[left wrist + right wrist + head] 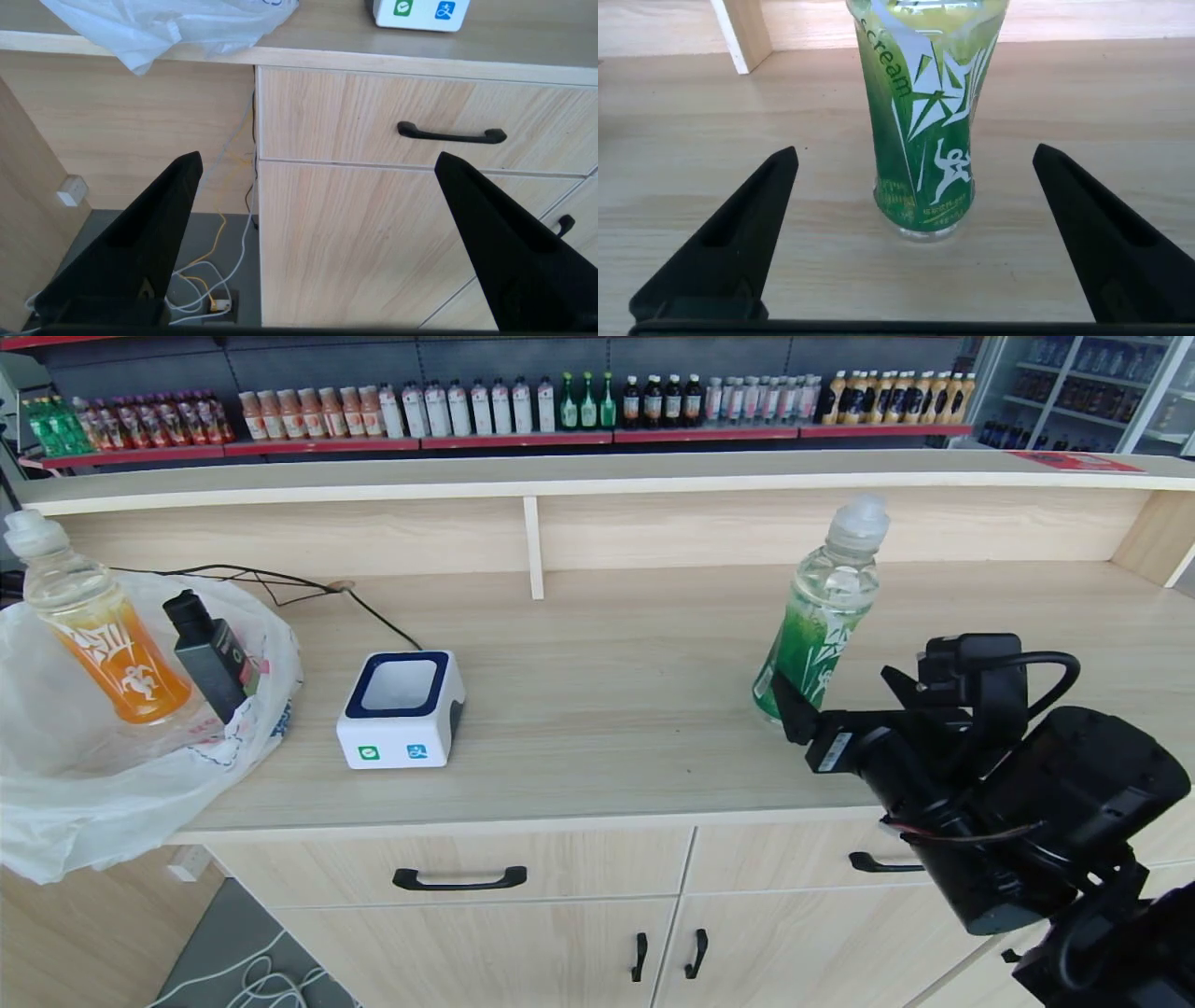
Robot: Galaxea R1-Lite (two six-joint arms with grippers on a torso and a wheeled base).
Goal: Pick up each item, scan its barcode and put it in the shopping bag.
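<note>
Notes right fingers point(729, 252) released, empty, just short of upright green bottle point(924, 140) on counter point(607, 709). Finds left fingers point(131, 252) likewise released, below counter edge, facing drawer point(374, 103).

At the bench point(607, 728): two clear drink bottles, one orange bottle point(103, 644) and one green bottle point(822, 616); one dark container point(213, 658); one white scanner point(403, 709); one shopping bag point(93, 793).
</note>
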